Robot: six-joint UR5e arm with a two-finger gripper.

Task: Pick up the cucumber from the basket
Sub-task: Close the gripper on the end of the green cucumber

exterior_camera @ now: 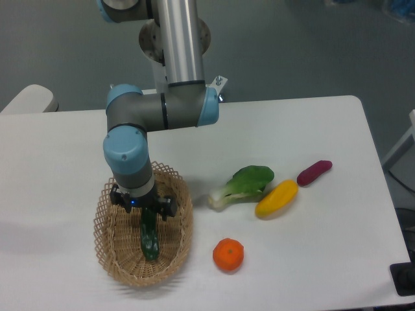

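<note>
The cucumber is slim, dark green and glossy. It lies lengthwise inside the oval wicker basket at the front left of the table. My gripper points down into the basket, right over the cucumber's far end, which runs up under the gripper body. The fingertips show on either side of the cucumber's end: the jaws stand wide open and do not grip the cucumber.
To the right of the basket lie a bok choy, a yellow vegetable, a purple vegetable and an orange. The arm's column rises behind the basket.
</note>
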